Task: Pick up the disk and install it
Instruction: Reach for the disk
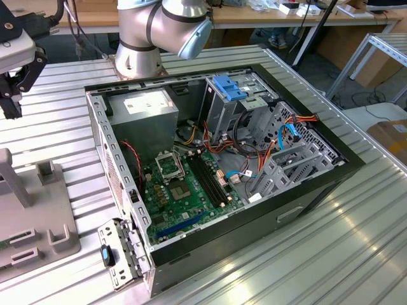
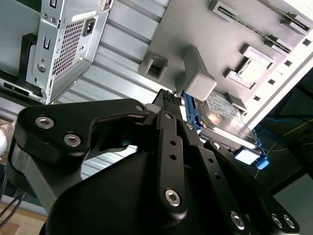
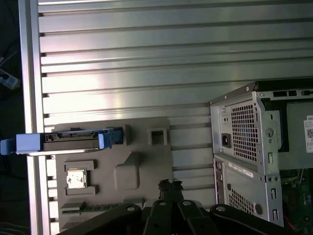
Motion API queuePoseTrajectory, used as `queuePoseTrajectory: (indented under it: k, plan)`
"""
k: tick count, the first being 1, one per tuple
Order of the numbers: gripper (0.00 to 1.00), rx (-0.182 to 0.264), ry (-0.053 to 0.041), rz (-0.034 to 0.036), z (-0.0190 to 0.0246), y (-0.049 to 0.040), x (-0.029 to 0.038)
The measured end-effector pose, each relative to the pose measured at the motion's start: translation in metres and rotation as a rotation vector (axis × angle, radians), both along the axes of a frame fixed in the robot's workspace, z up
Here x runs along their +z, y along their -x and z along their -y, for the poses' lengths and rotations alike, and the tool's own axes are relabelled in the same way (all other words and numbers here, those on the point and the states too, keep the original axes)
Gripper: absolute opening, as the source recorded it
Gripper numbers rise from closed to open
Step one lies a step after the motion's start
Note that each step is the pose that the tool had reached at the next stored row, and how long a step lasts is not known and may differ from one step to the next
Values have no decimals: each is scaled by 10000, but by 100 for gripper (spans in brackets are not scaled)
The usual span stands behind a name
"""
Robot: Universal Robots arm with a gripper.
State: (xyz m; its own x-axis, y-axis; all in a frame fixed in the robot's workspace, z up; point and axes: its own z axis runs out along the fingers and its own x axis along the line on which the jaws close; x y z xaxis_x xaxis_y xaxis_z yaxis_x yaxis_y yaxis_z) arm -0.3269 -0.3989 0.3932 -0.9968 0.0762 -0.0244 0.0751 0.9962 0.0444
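The disk (image 3: 73,141) stands on edge in a slot of the grey fixture plate (image 3: 142,147), with its blue carrier frame around it. In the second wrist view the disk (image 2: 222,115) shows its metal face and white label past a grey post. My gripper (image 3: 170,185) hovers over the plate, apart from the disk, with its fingers together and nothing between them. In the exterior view the gripper (image 1: 9,107) hangs at the far left above the fixture plate (image 1: 57,235). The second wrist view has the gripper (image 2: 168,98) tip near that post.
The open computer case (image 1: 305,190) lies on the ribbed metal table (image 1: 356,254), with motherboard, cables and a drive cage topped by a blue bracket (image 1: 229,86). A grey power-supply box (image 1: 143,108) sits inside. The fixture plate also carries a chip (image 3: 76,178).
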Motion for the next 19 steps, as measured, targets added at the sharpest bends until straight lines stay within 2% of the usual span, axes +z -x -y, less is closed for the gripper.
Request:
queuePoseTrajectory:
  k: [12,19]
  plan:
    - [11,-1,0,0,0,15,0]
    - [11,-1,0,0,0,145,0]
